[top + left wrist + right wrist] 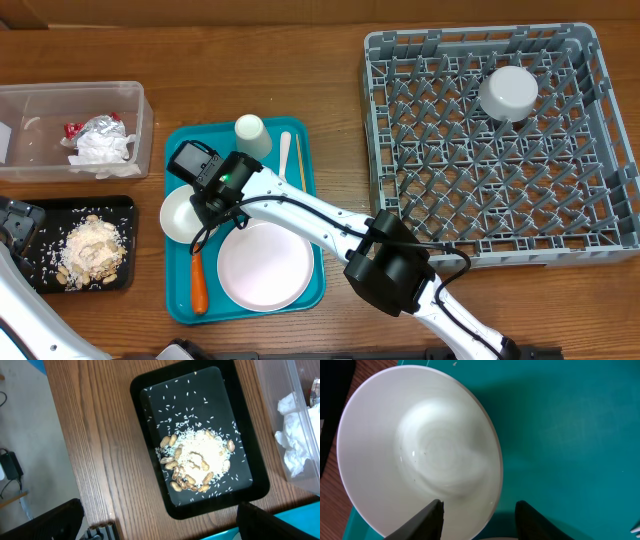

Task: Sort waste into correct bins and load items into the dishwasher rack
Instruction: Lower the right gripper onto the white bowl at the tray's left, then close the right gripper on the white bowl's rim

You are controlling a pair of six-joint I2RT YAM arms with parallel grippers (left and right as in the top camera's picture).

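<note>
The bowl [420,460] sits on the teal tray [570,435], its rim between the spread fingers of your right tool [479,515], not pinched. Your left tool [165,521] hangs wide open, with the black tray [215,382] of scraps [197,457] beneath it
</note>
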